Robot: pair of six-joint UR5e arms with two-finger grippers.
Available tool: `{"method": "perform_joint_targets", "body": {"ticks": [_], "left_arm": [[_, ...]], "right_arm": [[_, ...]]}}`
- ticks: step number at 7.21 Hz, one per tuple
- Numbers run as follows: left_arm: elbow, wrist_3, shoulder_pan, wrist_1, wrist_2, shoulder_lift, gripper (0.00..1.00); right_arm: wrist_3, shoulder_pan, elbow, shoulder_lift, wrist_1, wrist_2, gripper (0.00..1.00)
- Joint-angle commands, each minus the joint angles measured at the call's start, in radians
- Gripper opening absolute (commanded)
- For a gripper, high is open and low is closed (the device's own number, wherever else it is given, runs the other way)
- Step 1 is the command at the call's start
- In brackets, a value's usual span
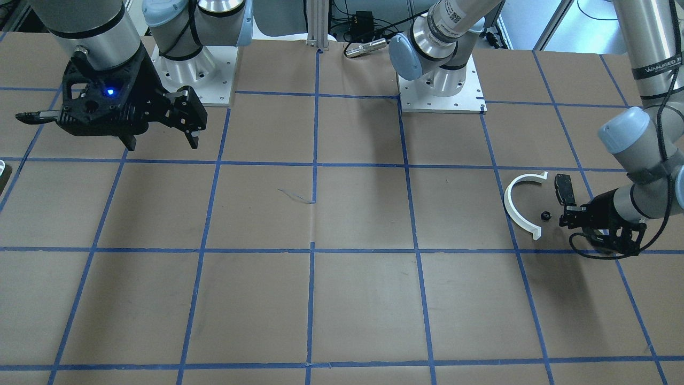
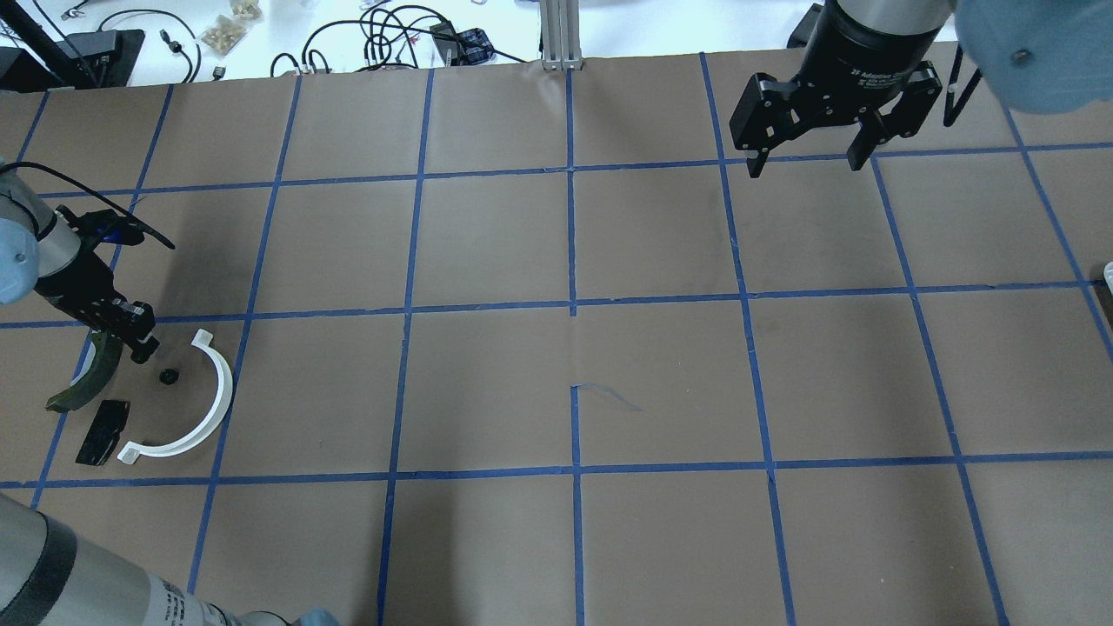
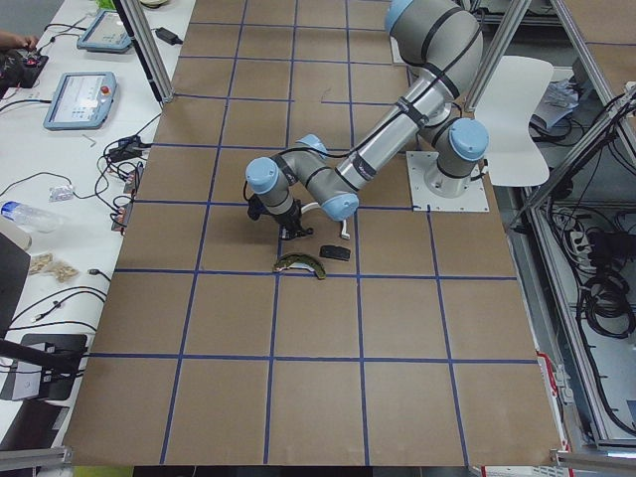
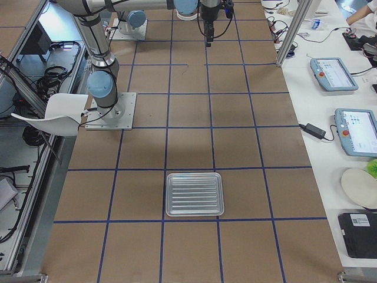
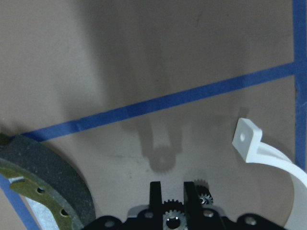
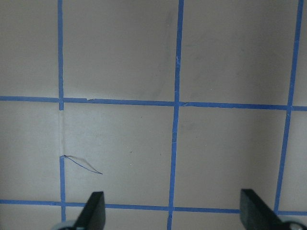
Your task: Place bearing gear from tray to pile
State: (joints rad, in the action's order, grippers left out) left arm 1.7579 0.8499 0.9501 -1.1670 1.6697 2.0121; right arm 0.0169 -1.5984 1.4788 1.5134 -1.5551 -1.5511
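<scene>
Left tool (image 5: 172,188) pinches bearing gear (image 5: 171,216); right tool (image 2: 806,165) gapes wide, lettering (image 2: 869,76) unreadable.

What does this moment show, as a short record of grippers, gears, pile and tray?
left gripper: shut on held gear, low over the pile
right gripper: open, holding nothing, raised far from the pile
pile: half-ring, black pad, brake shoe, loose gear between them
tray: at the table's right end, away from both grippers
</scene>
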Motion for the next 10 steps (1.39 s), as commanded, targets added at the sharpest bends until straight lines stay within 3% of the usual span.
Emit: {"method": "perform_joint_targets", "body": {"ticks": [1, 3, 4, 6, 7, 9, 10], "left_arm": [[0.002, 0.001, -0.019, 0.0, 0.001, 0.013, 0.0], [0.002, 0.001, -0.021, -0.002, 0.004, 0.014, 0.01], [0.003, 0.001, -0.021, -0.002, 0.004, 0.017, 0.11], [0.023, 0.0, -0.019, 0.0, 0.001, 0.013, 0.17], [0.043, -0.003, -0.019, 0.004, -0.001, 0.004, 0.29], [0.043, -0.005, -0.019, 0.006, 0.001, 0.002, 0.65], [0.042, -0.005, -0.019, 0.006, 0.001, 0.002, 0.75]], "right_arm": [[0.0, 0.0, 0.002, 0.001, 0.003, -0.004, 1.0], [0.0, 0.0, 0.003, 0.001, 0.003, -0.001, 1.0], [0.0, 0.0, 0.003, 0.001, 0.003, 0.003, 1.0], [-0.002, 0.0, 0.003, 0.002, 0.006, 0.009, 1.0], [-0.002, 0.0, 0.003, 0.001, 0.006, 0.008, 1.0], [-0.002, 0.0, 0.003, 0.001, 0.006, 0.009, 1.0], [-0.002, 0.0, 0.003, 0.002, 0.006, 0.009, 1.0]]}}
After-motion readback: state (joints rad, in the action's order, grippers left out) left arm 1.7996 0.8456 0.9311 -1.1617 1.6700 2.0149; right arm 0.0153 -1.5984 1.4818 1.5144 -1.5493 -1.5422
